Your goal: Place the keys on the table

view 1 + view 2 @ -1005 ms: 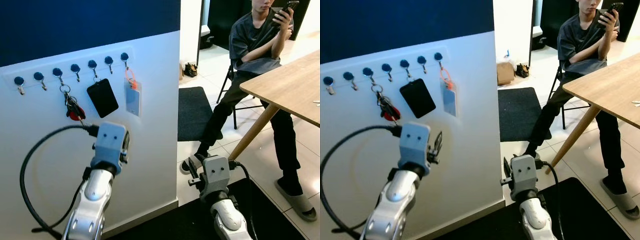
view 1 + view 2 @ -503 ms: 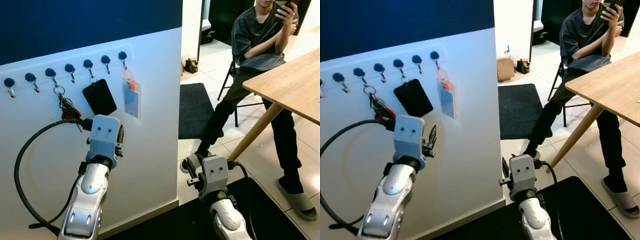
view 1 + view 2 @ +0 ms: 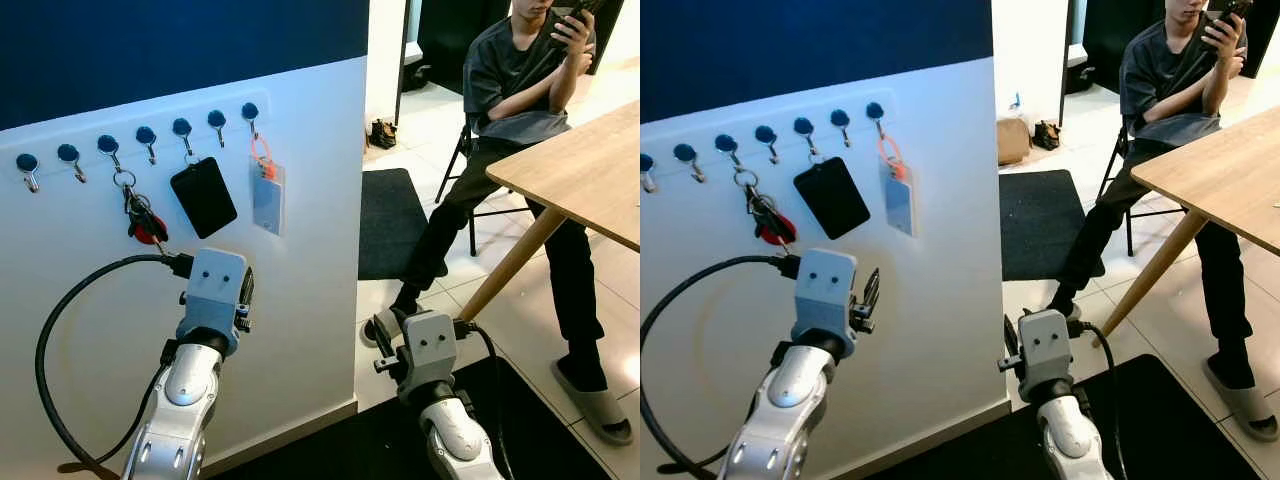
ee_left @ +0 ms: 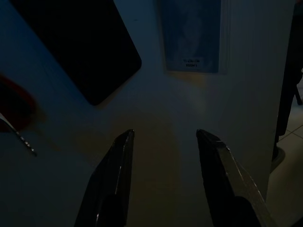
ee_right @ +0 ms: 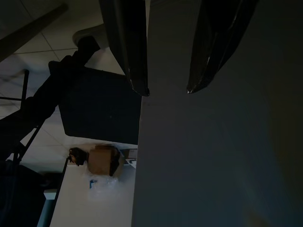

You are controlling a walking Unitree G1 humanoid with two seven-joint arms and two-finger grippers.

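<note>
Keys (image 3: 142,220): hung from the third hook from the left on the hook rail (image 3: 140,136), against the white wall panel (image 3: 300,260); ring on the hook, dark keys and a red tag below (not yet taken off).
Black card holder (image 3: 204,196): hung from the fifth hook, just beside the keys, tilted.
Pale badge (image 3: 267,197): on an orange loop from the last hook, at the rail's right end.
Left gripper (image 4: 163,137): raised in front of the wall panel, below the keys and the black card holder, close to the wall; jaws parted with a clear gap, nothing held. Black card holder, pale badge and a blur of red visible beyond the fingers in the left wrist view (very dim).
Right gripper (image 5: 165,90): held low by the panel's outer corner, above a dark floor mat (image 3: 560,420); jaws parted, nothing between them.
Desk (image 3: 590,170): wooden, at the right edge of the scene, well apart from the hook rail, carried on a slanted wooden leg.
Person (image 3: 520,90): seated on a chair behind the desk, phone held up in one hand, legs stretched under the desk edge, sandal on the tiled floor.
Black rug (image 3: 388,225): on the tiles between the wall panel and the person.
Shoes (image 3: 380,135): near the far wall.
</note>
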